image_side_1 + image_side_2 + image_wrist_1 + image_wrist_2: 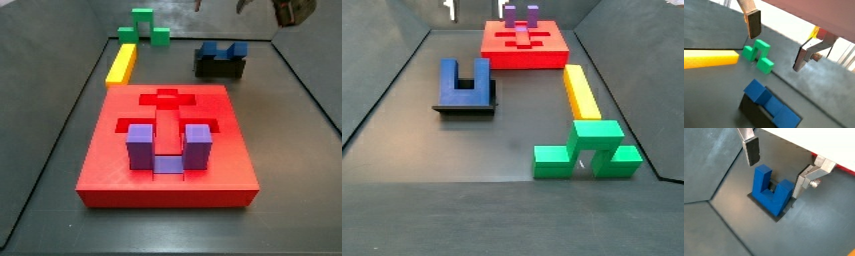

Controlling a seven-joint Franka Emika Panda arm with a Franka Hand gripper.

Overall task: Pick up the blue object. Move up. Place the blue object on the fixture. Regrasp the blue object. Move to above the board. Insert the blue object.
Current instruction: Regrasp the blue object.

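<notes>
The end effector [777, 170] hung open and empty above the blue object [771, 193] seated on the fixture [221, 67]; regrasping would require descending squarely, fingers straddling one prong.

Tool [777, 170] raised clear of the floor, silver fingers [753, 24] spread wide, nothing between them.
</notes>
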